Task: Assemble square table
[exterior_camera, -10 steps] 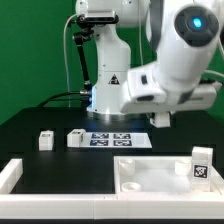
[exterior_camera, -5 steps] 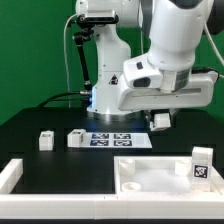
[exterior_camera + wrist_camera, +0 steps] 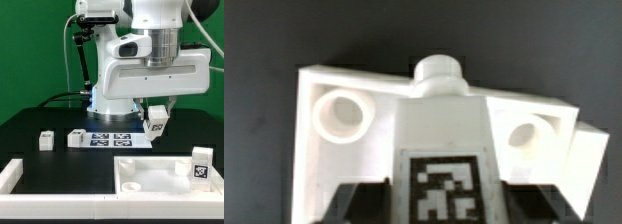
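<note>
nearest me, along the front of the black counter [image 3: 40, 165], runs the low white border wall [image 3: 12, 176]. just behind it, toward the exterior view's right, the square tabletop [image 3: 150, 178] lies flat, a white panel with shallow recesses showing in its upper face. one upright leg [image 3: 200, 167] stands at the tabletop's right side with its black-and-white tag facing me; i cannot tell whether it is fastened there or only resting.

further back, toward the exterior view's left, two more short white legs sit on the bare counter: the left leg [image 3: 45, 141] and the middle leg [image 3: 76, 138], near each other but not touching. just beside the middle leg lies the marker board [image 3: 120, 139], flat, its dark tags up.

above the right end of the marker board hangs the hand [image 3: 155, 117], clear of the counter and clamped on the held leg [image 3: 156, 124], whose tag shows below the white wrist housing. the wrist view looks down along this leg: the hand [image 3: 441, 200] has its dark fingers [image 3: 363, 205] tight on either side of the held leg [image 3: 438, 120], tag toward the camera and rounded tip pointing away. beyond the tip lies the tabletop [image 3: 331, 150], with a round hole to each side of the leg.

behind everything rises the white robot arm [image 3: 150, 60], and past it a green backdrop [image 3: 30, 60].
</note>
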You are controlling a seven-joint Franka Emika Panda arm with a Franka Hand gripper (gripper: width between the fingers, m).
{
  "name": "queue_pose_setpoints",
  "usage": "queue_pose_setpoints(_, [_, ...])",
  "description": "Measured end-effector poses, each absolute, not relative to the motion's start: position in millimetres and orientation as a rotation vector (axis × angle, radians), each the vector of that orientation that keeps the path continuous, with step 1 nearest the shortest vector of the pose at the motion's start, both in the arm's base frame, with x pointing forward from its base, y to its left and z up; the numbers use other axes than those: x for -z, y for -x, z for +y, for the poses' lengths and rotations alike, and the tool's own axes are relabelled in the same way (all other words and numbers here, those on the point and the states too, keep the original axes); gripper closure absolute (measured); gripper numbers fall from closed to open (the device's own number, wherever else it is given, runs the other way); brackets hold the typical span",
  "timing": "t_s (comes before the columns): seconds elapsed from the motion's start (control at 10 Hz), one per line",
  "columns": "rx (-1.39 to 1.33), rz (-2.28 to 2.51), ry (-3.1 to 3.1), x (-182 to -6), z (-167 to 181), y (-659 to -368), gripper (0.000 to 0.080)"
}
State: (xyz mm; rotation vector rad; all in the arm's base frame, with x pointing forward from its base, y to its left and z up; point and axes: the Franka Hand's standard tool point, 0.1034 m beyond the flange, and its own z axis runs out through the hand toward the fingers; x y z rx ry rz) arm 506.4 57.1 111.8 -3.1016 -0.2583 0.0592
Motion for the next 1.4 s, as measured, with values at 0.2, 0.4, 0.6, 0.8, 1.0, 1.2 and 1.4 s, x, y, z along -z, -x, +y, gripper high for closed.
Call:
queue_pose_setpoints(0.2, [0.175, -0.257, 3.119, -111.0, 50.2, -508.3, 0.0509])
queue_pose_setpoints(0.4, [0.439, -0.266, 3.128, -111.8, 40.2, -511.7, 0.0509])
queue_pose_setpoints(0.6, [0.467, -0.321, 3.113, -133.5, 9.3, -535.0, 0.0509])
queue_pose_setpoints(0.8, [0.695, -0.224, 3.068, -154.3, -13.1, -584.4, 0.0509])
queue_pose_setpoints(1.0, [0.778, -0.178, 3.046, -154.5, -20.7, -606.5, 0.0509])
queue_pose_setpoints(1.2, [0.764, -0.183, 3.045, -152.0, -18.6, -602.4, 0.0509])
queue_pose_setpoints(1.4, [0.780, -0.182, 3.051, -149.0, -19.8, -600.8, 0.0509])
